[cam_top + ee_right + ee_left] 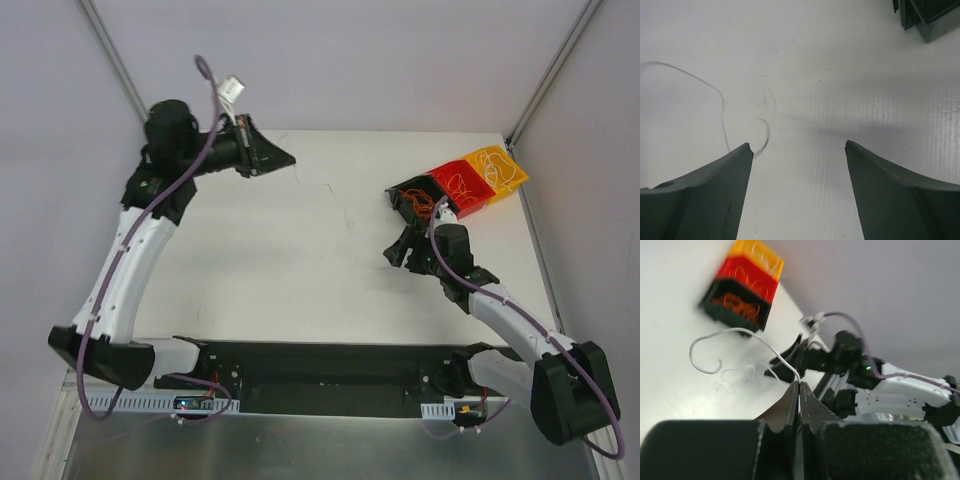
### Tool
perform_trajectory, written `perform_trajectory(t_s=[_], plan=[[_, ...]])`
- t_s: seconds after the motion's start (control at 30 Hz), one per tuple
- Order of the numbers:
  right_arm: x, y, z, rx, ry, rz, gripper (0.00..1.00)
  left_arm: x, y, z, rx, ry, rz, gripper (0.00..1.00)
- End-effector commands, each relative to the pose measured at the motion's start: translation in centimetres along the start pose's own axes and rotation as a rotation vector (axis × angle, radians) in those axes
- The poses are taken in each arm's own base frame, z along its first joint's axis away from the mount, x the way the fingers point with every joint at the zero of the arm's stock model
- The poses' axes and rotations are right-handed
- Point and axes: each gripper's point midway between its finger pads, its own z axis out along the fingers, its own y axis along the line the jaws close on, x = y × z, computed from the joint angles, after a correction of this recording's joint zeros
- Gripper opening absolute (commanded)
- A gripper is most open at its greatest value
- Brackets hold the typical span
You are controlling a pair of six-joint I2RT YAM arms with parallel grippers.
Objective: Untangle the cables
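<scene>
The left gripper (799,390) pinches a whitish cable (715,335) by one end; the right gripper (797,147) gapes over the bench (840,75). Light and springy, the cable likely suits fingertip pinches near an end.

Soft, even light from above leaves the white desk (300,250) bright, nearly washed out in the overhead view. In the left wrist view the coloured bins (742,287) are blurred. There the left end effector (799,400) is a dark, unfocused mass, and its white cable (737,329) stands out clearly. A soft grey shadow lies on the desk ahead of the right end effector (797,165), with a faint sheen beside it.
</scene>
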Motion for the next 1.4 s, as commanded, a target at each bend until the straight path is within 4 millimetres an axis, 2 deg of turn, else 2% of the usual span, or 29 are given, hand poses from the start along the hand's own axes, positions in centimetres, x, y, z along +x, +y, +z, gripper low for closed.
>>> perform_trajectory(t_s=[0.0, 0.03, 0.2, 0.3, 0.37, 0.47, 0.53, 0.6, 0.7, 0.83, 0.9, 0.97, 1.1, 1.17, 1.27, 1.37], plan=[[-1.3, 1.3, -2.0, -0.047, -0.025, -0.069, 0.8, 5.7, 4.6, 3.4, -0.053, 0.147, -0.086, 0.0], [-1.5, 2.0, -2.2, -0.081, -0.025, -0.084, 0.8, 7.2, 5.4, 4.1, -0.063, 0.177, -0.103, 0.0], [0.5, 3.8, -3.1, -0.184, 0.075, -0.082, 0.81, 15.1, 7.9, 8.4, -0.071, 0.356, -0.177, 0.0], [1.7, 4.4, -3.1, -0.214, 0.122, -0.085, 0.81, 20.2, 9.4, 10.6, -0.103, 0.472, -0.207, 0.0], [2.2, 4.3, -3.2, -0.211, 0.136, -0.085, 0.81, 22.9, 11.1, 11.5, -0.141, 0.533, -0.247, 0.0], [2.5, 4.2, -3.2, -0.212, 0.146, -0.09, 0.81, 26.0, 12.7, 12.1, -0.17, 0.605, -0.304, 0.0], [2.7, 4.1, -3.1, -0.207, 0.151, -0.094, 0.81, 27.0, 13.4, 11.9, -0.196, 0.617, -0.298, 0.0], [2.8, 3.9, -3.2, -0.202, 0.155, -0.094, 0.81, 27.3, 14.2, 11.4, -0.234, 0.606, -0.273, 0.06], [2.6, 3.9, -3.4, -0.197, 0.147, -0.096, 0.81, 27.5, 14.8, 10.6, -0.264, 0.602, -0.243, 0.18], [2.7, 4.2, -3.3, -0.205, 0.153, -0.122, 0.81, 27.0, 14.8, 9.4, -0.28, 0.588, -0.2, 0.46], [3.0, 4.5, -3.2, -0.196, 0.164, -0.153, 0.81, 25.4, 14.8, 8.3, -0.308, 0.546, -0.154, 0.6], [3.0, 4.6, -3.0, -0.173, 0.173, -0.195, 0.81, 23.8, 14.9, 7.2, -0.337, 0.515, -0.11, 0.68], [3.2, 5.2, -2.1, -0.143, 0.209, -0.259, 0.81, 19.7, 16.2, 3.6, -0.451, 0.451, -0.016, 0.76], [3.1, 5.1, -1.4, -0.101, 0.237, -0.269, 0.82, 16.7, 16.1, 2.1, -0.474, 0.391, 0.014, 0.78], [2.6, 6.5, -0.2, -0.112, 0.262, -0.304, 0.83, 12.5, 14.9, 0.9, -0.474, 0.304, 0.073, 0.81], [2.4, 7.3, 1.5, -0.112, 0.275, -0.463, 0.85, 9.7, 12.6, 1.0, -0.429, 0.252, 0.135, 0.82]])
